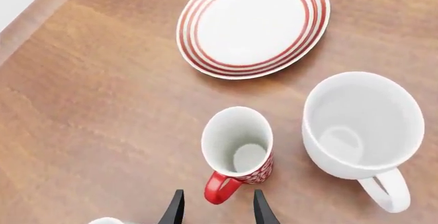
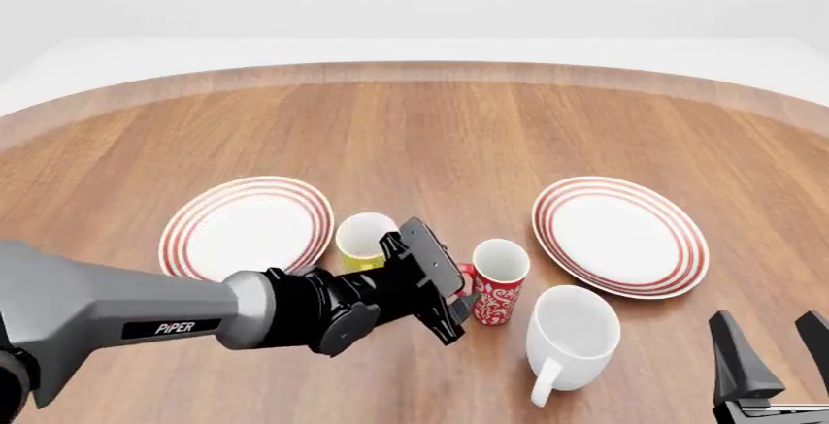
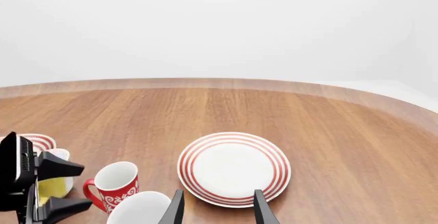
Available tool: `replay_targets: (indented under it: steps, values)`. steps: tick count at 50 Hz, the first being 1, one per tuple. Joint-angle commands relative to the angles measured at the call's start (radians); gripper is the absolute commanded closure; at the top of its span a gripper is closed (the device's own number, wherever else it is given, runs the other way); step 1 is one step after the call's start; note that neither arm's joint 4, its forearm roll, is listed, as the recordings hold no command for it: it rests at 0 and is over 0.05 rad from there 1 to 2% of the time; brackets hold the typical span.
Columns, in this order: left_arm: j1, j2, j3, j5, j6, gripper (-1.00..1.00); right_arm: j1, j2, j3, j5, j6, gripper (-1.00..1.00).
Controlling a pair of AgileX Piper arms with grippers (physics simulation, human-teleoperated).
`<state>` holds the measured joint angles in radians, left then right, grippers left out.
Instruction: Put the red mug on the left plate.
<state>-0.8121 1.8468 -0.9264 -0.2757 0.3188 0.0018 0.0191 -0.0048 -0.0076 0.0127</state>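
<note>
Red mug: small tall red mug with white floral pattern [image 2: 498, 284], glossy, white inside holds nothing; upright on the wooden worktop [image 2: 428, 133] between both plates.
Left plate: round white plate with thin red rings [image 2: 247, 227], bare.
Right plate: matching ringed plate [image 2: 620, 235], bare.
White mug: larger plain white mug [image 2: 570, 339], hollow, beside the red mug.
Yellow mug: plain yellow mug [image 2: 363, 241], partly hidden.
Left gripper [image 1: 217, 208]: fingers parted, flanking the red handle, gripping nothing.
Right gripper [image 2: 778, 346]: fingers apart, holding nothing.
</note>
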Motion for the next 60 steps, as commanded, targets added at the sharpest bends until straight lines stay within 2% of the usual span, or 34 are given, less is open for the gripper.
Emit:
replay_targets:
  steps: [1, 19, 20, 30, 41, 60]
  values:
    - [0.001, 0.028, -0.007, -0.015, -0.008, -1.0, 0.0, 0.0, 0.0, 0.0, 0.0, -1.0]
    - [0.018, 0.065, -0.027, -0.025, 0.007, -1.0, 0.0, 0.0, 0.0, 0.0, 0.0, -1.0]
    - [0.03, 0.064, -0.03, -0.031, 0.014, 1.0, 0.0, 0.0, 0.0, 0.0, 0.0, -1.0]
    - [0.025, 0.065, -0.018, -0.046, 0.039, 1.0, 0.0, 0.0, 0.0, 0.0, 0.0, -1.0]
    - [0.039, 0.045, -0.013, -0.053, 0.031, 1.0, 0.0, 0.0, 0.0, 0.0, 0.0, -1.0]
    - [0.09, -0.24, 0.043, 0.013, 0.062, 1.0, 0.0, 0.0, 0.0, 0.0, 0.0, -1.0]
